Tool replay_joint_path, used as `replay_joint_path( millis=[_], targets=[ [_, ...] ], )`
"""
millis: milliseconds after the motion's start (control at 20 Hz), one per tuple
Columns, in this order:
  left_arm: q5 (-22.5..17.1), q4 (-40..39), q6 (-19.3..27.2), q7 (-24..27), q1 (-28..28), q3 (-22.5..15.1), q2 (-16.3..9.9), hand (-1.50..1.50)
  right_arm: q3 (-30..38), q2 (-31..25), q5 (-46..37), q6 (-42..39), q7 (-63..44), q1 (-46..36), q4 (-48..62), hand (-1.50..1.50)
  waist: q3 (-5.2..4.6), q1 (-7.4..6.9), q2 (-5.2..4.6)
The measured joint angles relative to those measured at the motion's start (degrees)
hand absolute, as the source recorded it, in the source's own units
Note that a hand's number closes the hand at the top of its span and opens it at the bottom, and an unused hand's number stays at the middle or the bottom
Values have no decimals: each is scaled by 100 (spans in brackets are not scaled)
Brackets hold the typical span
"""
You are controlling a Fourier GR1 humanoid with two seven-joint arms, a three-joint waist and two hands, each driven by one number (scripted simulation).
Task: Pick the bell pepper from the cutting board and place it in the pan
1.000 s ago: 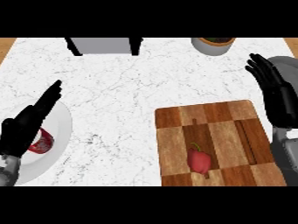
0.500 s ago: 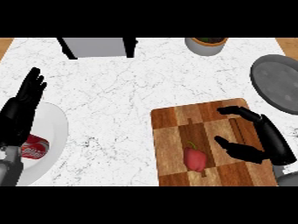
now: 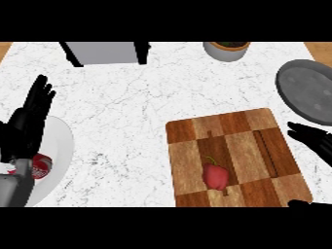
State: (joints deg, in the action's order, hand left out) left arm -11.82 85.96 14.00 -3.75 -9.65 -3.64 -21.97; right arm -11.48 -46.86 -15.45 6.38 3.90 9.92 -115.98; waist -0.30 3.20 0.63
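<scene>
Low in the frame's centre-right, the red bell pepper (image 3: pixel 216 175) lay on the wooden cutting board (image 3: pixel 234 156). Right hand (image 3: pixel 325 147) hovered at the board's right edge, open, holding nothing. Upper right sat the grey pan (image 3: pixel 315 92). Left hand (image 3: pixel 24 124) rested open over a white plate (image 3: pixel 59 146) at far left.

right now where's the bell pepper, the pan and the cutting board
bell pepper (image 3: pixel 216 175), head view, middle of its red body
pan (image 3: pixel 313 92), head view, centre of its grey inside
cutting board (image 3: pixel 197 132), head view, bare wood near its far left corner
</scene>
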Motion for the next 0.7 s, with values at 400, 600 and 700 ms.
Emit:
replay_joint_path(
  millis=[400,600,700],
  targets=[
    [57,-87,-115,38,-182,-47,85,0,178,-938,45,-1199,-2813,-353,-2018,-150,2,-220,-38],
    [93,-120,-175,51,-240,-60,164,0,-212,-925,96,-1625,-3911,-1284,-2116,-150,9,-347,-61],
    [111,-256,-228,139,-307,-46,227,0,-556,-729,99,-1794,-4428,-1813,-2101,-150,10,-383,-70]
  ],
)
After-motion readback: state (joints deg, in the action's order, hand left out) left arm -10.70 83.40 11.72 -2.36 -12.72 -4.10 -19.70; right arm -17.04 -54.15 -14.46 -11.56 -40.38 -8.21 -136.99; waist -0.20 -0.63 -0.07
